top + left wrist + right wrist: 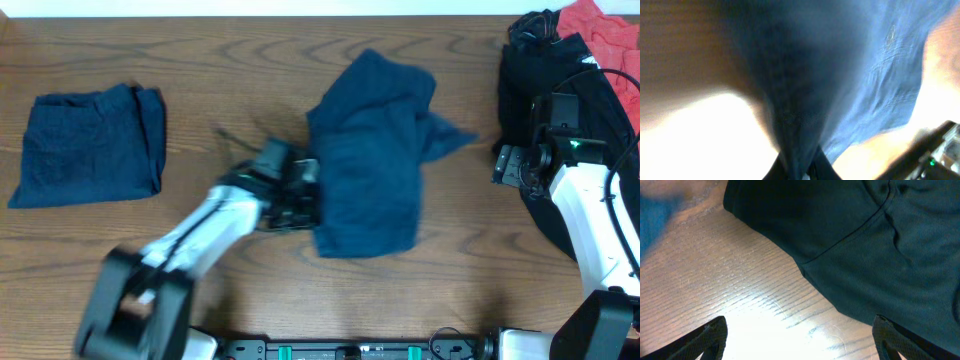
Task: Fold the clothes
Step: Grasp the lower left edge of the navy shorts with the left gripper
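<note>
A crumpled navy-blue garment (372,150) lies in the middle of the wooden table. My left gripper (303,195) is at its left edge and is shut on the cloth; the left wrist view shows blurred blue fabric (840,80) pinched between the dark fingers (802,167). A folded navy garment (88,147) lies at the far left. My right gripper (503,165) is open and empty beside a black pile at the right; in the right wrist view its fingers (800,340) spread over bare wood next to dark cloth (880,250).
A pile of black clothes (545,80) sits at the right edge under the right arm, with a red garment (605,35) in the far right corner. Wooden tabletop (230,70) shows between the garments.
</note>
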Action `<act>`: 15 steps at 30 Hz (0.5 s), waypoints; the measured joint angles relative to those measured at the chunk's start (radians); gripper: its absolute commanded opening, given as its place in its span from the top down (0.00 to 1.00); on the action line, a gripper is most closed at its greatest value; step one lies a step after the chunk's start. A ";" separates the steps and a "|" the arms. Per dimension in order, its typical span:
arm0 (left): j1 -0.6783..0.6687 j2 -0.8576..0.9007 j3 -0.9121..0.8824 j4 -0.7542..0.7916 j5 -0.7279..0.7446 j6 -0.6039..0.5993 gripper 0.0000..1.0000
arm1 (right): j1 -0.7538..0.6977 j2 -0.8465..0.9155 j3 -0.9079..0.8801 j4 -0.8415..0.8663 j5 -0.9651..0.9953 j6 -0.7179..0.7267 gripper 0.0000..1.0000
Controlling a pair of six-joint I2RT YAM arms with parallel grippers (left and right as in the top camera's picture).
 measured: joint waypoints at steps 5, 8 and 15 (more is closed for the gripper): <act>0.316 -0.204 0.017 -0.140 -0.071 0.123 0.05 | 0.000 0.000 0.000 0.015 -0.050 -0.026 0.07; 0.492 -0.275 0.051 -0.085 -0.063 0.145 0.02 | 0.000 0.000 0.000 0.045 -0.175 -0.086 0.07; 0.554 -0.299 0.067 -0.190 0.094 0.155 0.02 | 0.013 0.000 0.000 0.056 -0.381 -0.173 0.07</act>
